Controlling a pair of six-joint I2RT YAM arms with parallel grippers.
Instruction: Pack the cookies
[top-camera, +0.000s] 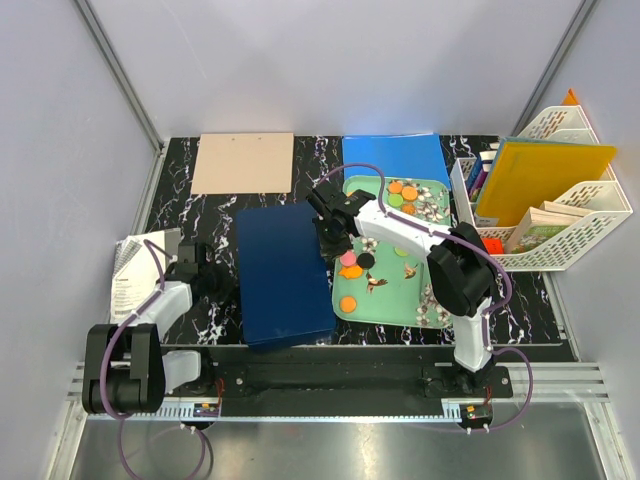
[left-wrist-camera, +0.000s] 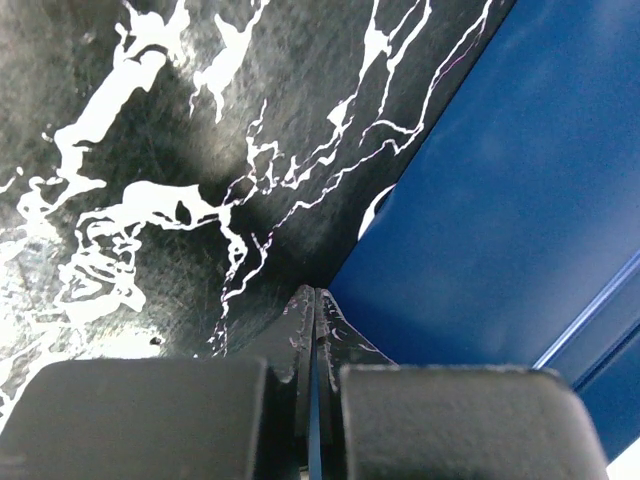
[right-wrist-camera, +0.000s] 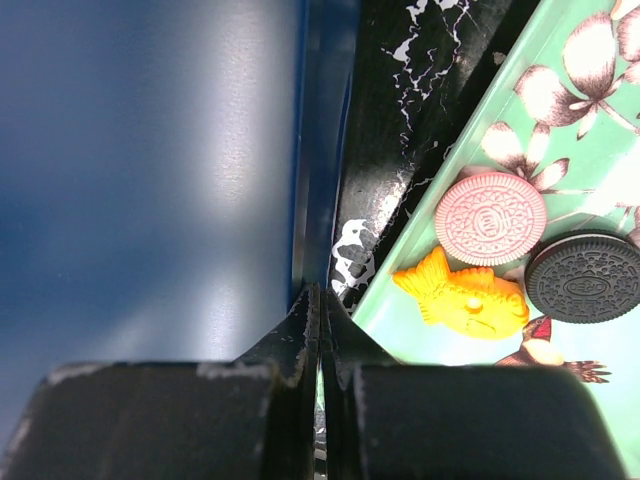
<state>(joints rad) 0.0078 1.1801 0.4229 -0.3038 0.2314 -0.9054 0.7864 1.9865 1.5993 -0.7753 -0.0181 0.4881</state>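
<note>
Left claw has its fingers pressed flat together, tips low over the counter at the left edge of the blue box. A thin blue sliver shows in the seam between them; whether it is gripped cannot be told.

Right claw is likewise closed tight, with nothing clearly held. It sits at the box's opposite edge, over the strip of counter between box and tray.

Just beside this claw, on the tray, a pink cookie, a black cookie and an orange fish piece lie bunched together. One orange cookie lies nearer the arm bases.

Beyond the claw, at the tray's far end, sits a cluster of orange and green cookies.

Left of the left claw lies a booklet. Farther off are a folder, a board and a rack.
</note>
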